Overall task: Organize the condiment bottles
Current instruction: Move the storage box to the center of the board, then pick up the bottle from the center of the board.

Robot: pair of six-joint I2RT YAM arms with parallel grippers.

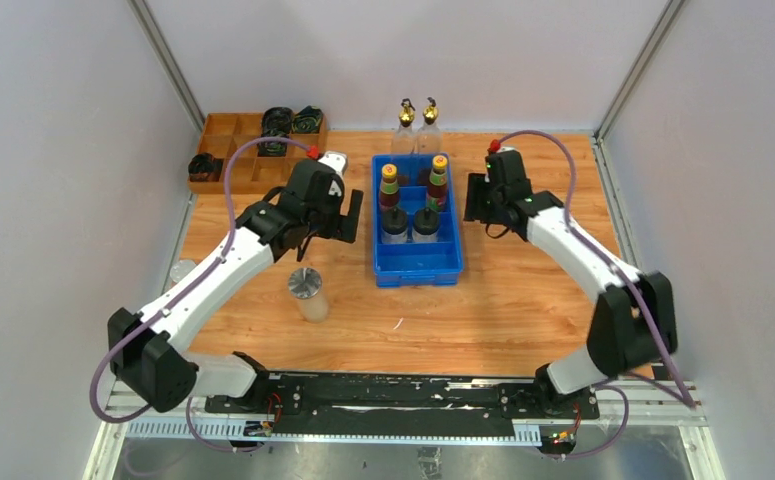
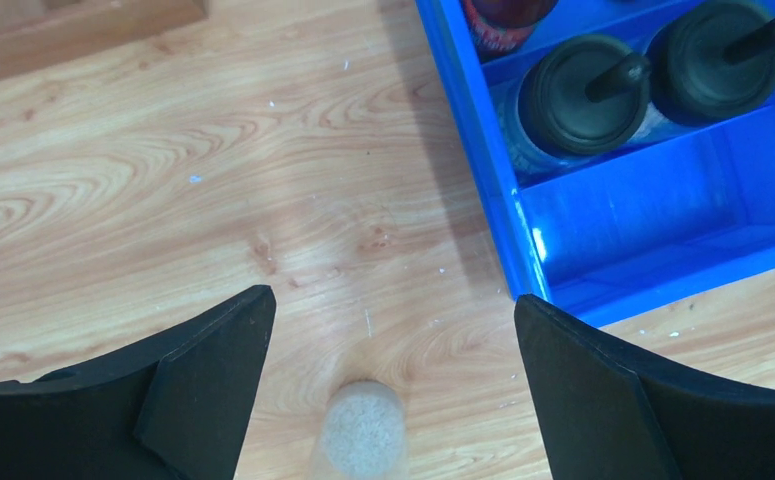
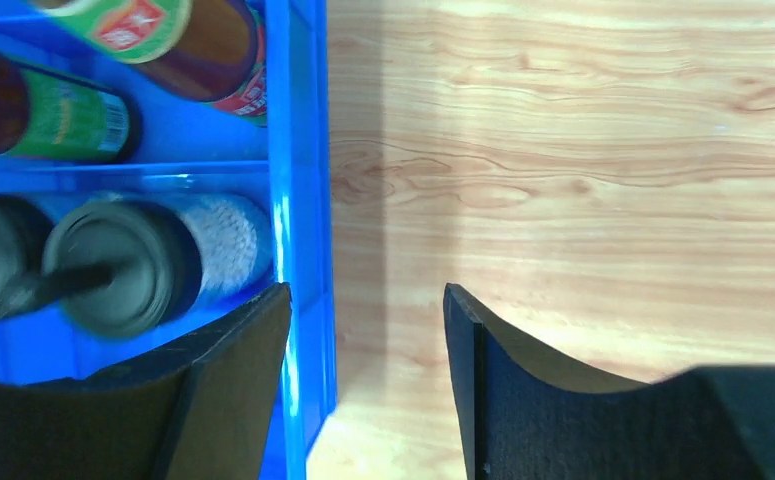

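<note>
The blue bin (image 1: 418, 270) holds two dark bottles (image 1: 390, 188) and two black-capped jars (image 1: 395, 222) (the gold-spouted bottles (image 1: 406, 118) stand in its back compartment). The left gripper (image 2: 393, 295) hangs spread wide above a silver-lidded shaker (image 2: 363, 432). The right gripper (image 3: 368, 290) is parted and empty beside the bin.

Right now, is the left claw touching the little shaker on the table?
Apart. Left wrist view shows bare table between the shaker and the open left gripper.

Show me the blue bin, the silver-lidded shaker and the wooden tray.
blue bin (image 1: 418, 262): overhead view, its empty front compartment.
silver-lidded shaker (image 1: 305, 283): overhead view, its round lid.
wooden tray (image 1: 225, 126): overhead view, a bare compartment.
</note>
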